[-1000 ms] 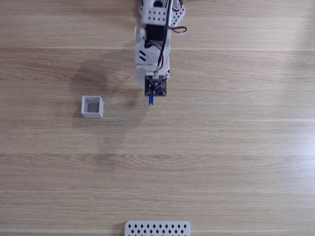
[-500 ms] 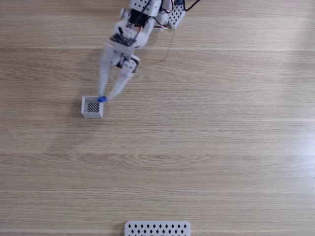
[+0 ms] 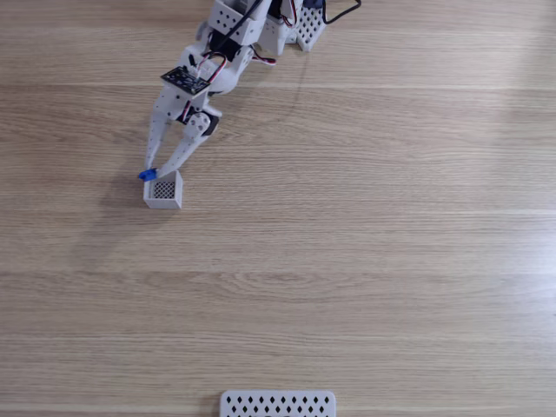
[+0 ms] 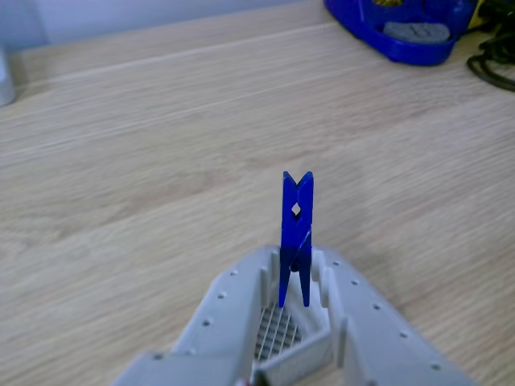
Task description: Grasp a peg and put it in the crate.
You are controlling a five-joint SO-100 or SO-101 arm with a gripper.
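Wood table (image 3: pixel 391 261) — jaws grip peg (image 4: pixel 295 233), hiding crate's corner.

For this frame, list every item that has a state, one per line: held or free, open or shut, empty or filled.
gripper: shut on the peg, tips at the crate's upper-left corner in the fixed view.
peg: held between the fingers, jutting out past the tips, not yet in the crate.
crate: upright on the table, open-topped, mesh bottom showing with nothing on it.
perforated white panel: flat at the table's lower edge, untouched.
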